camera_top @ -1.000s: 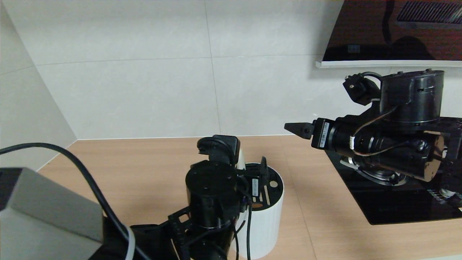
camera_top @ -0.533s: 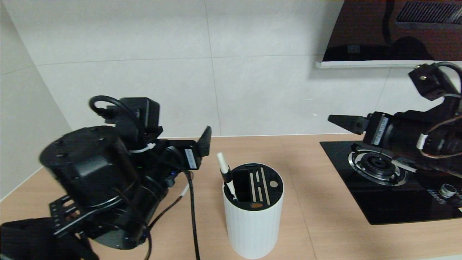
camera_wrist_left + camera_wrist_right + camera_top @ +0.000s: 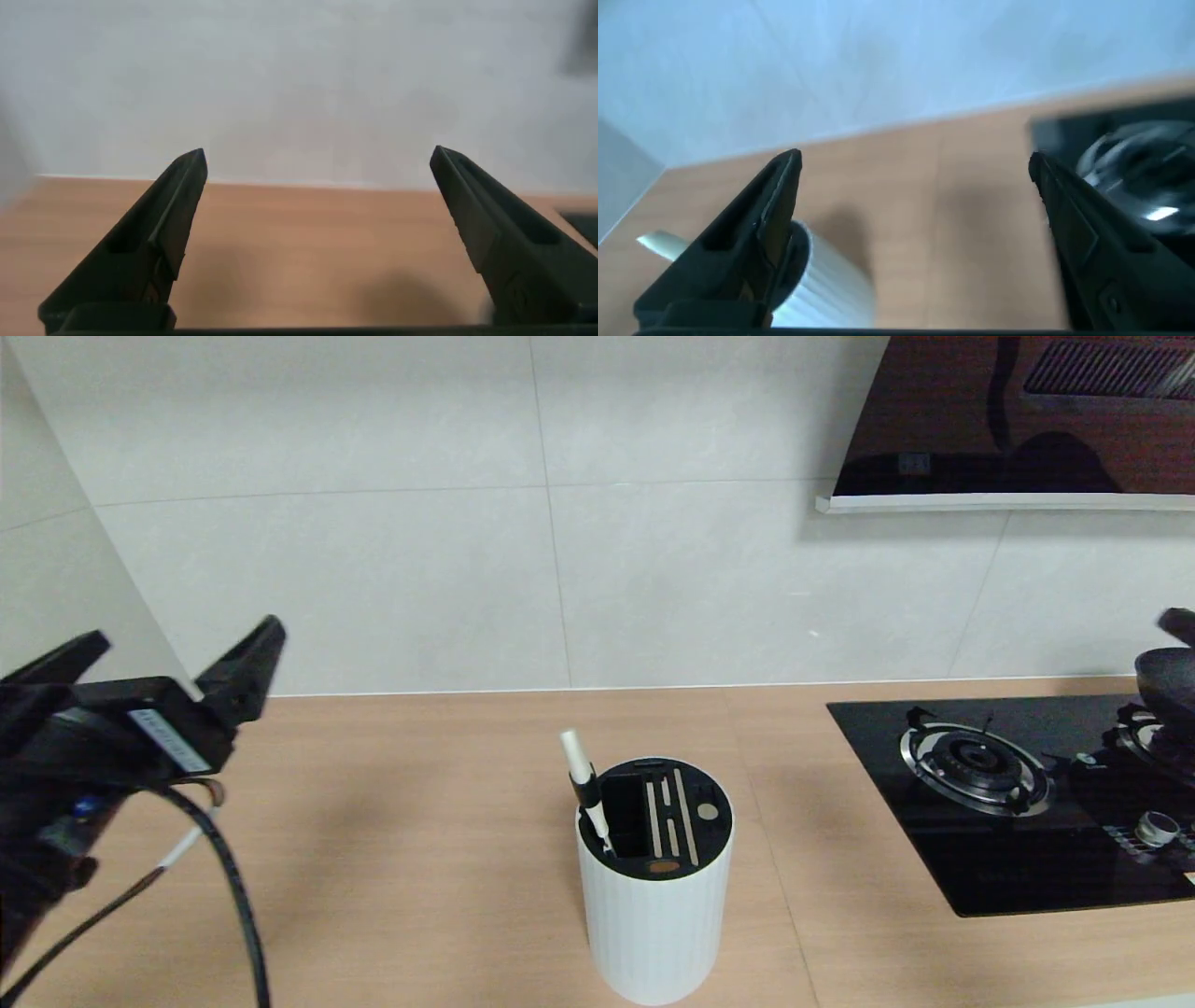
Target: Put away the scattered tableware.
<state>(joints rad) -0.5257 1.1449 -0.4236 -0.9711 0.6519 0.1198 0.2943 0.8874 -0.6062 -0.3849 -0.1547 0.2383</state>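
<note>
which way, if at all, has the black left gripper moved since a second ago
Yes. The black left gripper has swung from over the white ribbed holder away to the left.

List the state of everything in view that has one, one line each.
Left gripper: open, empty.
Right gripper: open, empty.
White holder: upright on the counter.
White-handled utensil: in the holder, leaning, handle up.
Stove burner: unlit.

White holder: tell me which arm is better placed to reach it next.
Probably right. The right tool, open, hangs in front of the counter beside the white holder, with nothing between. The left arm sits farther off, away to the left.
</note>
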